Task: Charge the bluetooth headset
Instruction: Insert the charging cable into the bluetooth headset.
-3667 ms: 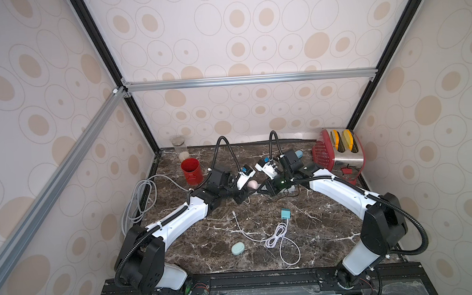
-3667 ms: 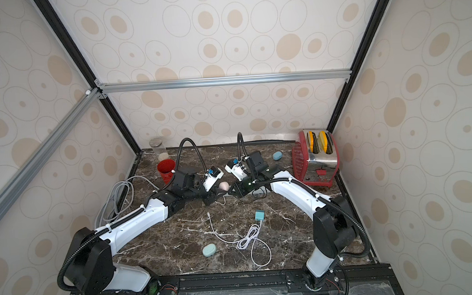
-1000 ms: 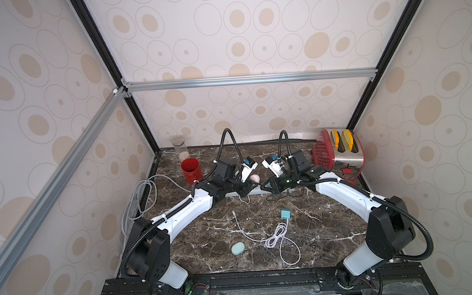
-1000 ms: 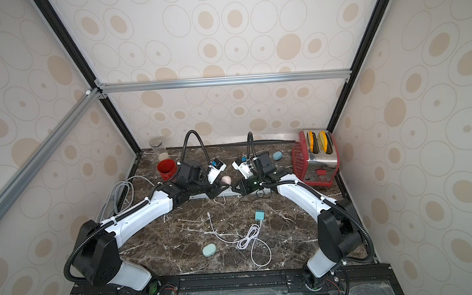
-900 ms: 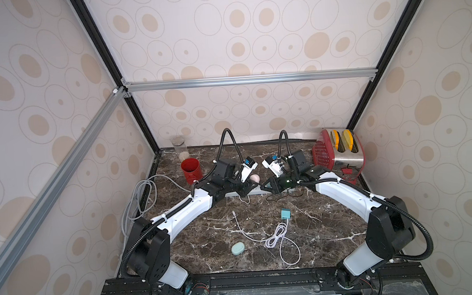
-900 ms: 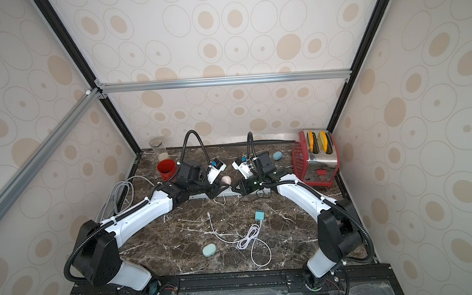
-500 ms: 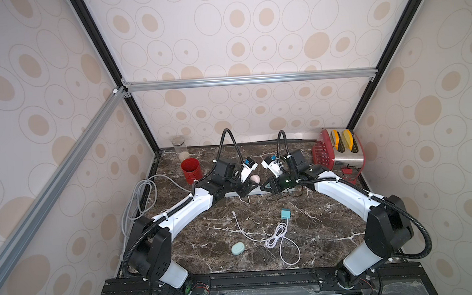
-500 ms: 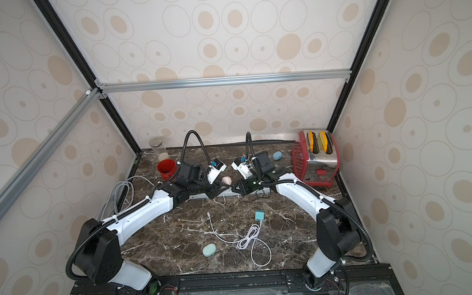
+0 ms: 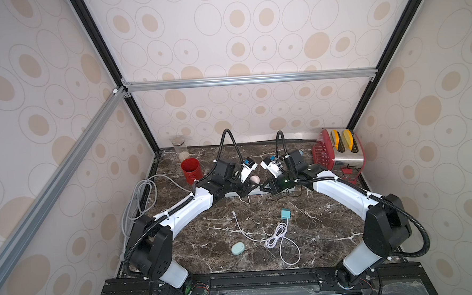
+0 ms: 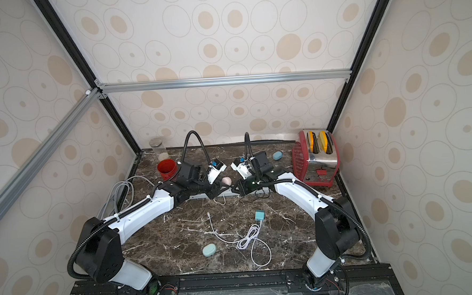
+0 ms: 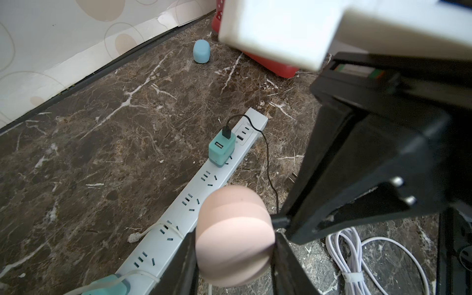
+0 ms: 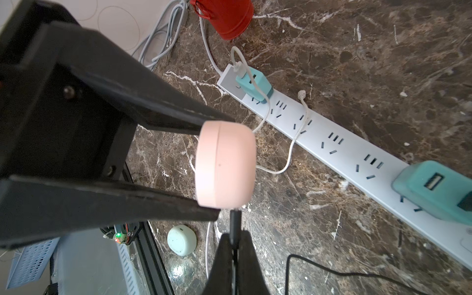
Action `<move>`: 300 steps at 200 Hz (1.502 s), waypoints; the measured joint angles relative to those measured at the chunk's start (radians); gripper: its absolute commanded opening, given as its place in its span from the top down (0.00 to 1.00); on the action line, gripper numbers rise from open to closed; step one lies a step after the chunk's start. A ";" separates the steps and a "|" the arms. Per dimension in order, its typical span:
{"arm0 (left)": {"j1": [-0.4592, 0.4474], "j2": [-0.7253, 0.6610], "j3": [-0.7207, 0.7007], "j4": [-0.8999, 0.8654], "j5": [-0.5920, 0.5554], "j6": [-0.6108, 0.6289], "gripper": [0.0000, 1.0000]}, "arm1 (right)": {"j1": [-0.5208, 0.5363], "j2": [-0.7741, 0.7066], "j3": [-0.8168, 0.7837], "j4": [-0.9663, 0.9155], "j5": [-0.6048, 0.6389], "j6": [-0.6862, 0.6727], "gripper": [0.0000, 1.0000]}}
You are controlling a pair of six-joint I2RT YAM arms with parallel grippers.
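The bluetooth headset's pink case (image 9: 254, 178) (image 10: 226, 180) hangs above the white power strip (image 11: 178, 212), and my left gripper (image 9: 249, 185) (image 11: 233, 238) is shut on its two sides. In the right wrist view the pink case (image 12: 226, 164) sits between the left fingers. My right gripper (image 9: 264, 186) (image 12: 233, 236) is shut on a black cable plug (image 12: 234, 222), whose tip meets the case's edge. The black cable runs to a teal charger (image 11: 221, 148) plugged into the strip.
A red cup (image 9: 192, 171) and a jar (image 9: 180, 148) stand at the back left, with a red toaster (image 9: 340, 155) at the back right. Nearer the front lie a mint case (image 9: 238, 248), a coiled white cable (image 9: 275, 232) with a loose teal charger (image 9: 285, 213). A blue case (image 10: 277, 155) rests behind the right arm.
Since the oldest frames both arms have carried the pink case and plug back toward the power strip. Over the last second my right arm has shifted slightly left, toward the pink case, while the left has stayed nearly still.
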 measured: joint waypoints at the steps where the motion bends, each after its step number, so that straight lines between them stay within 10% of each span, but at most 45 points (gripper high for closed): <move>1: 0.000 0.000 0.000 0.000 -0.001 0.000 0.96 | 0.000 0.000 0.000 0.000 0.001 0.000 0.96; 32: -0.029 0.000 0.032 -0.031 -0.072 -0.072 0.95 | -0.002 -0.023 -0.007 0.018 0.046 -0.003 0.47; 58: -0.055 0.000 0.074 -0.057 -0.143 -0.161 0.94 | -0.024 -0.148 -0.079 0.014 0.105 -0.007 0.31; 127: -0.073 0.105 0.091 -0.043 -0.227 -0.459 0.94 | -0.220 -0.464 -0.249 -0.039 0.309 0.127 0.31; 300: -0.443 0.667 0.573 0.026 -0.304 -0.810 0.90 | -0.513 -0.429 -0.377 0.013 0.380 0.309 0.26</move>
